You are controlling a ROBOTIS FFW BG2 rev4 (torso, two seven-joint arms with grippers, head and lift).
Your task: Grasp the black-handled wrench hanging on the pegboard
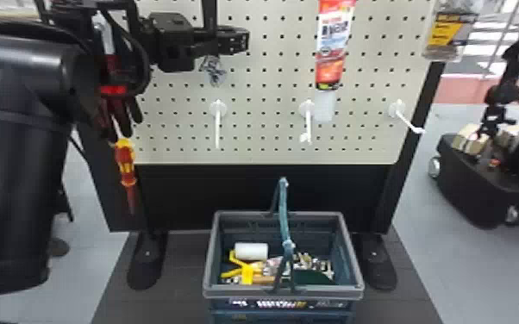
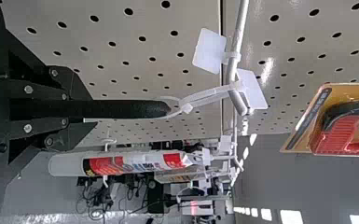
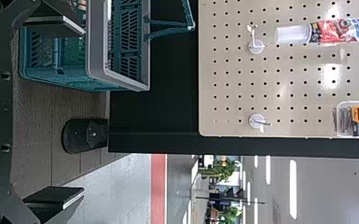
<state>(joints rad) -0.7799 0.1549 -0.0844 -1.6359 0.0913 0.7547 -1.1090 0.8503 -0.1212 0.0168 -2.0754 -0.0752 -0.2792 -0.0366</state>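
One black-handled wrench [image 1: 209, 15] hangs high on the pegboard [image 1: 263, 86]. The left pincer [image 1: 239, 41] looks clamped on its handle, though the contact is hard to see. The right pincer [image 3: 81, 111] gapes wide beside one basket [image 3: 91, 42] on the floor [image 3: 37, 140]. The board also carries three white hooks [image 1: 217, 112], one sealant tube [image 1: 332, 47] and one screwdriver [image 1: 126, 168].

Wrench [image 1: 209, 12] handle cut off above

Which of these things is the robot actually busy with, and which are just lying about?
In the job: black-handled wrench, left hand, pegboard.
Just lying about: sealant tube, red-and-yellow screwdriver, basket, white pegs.
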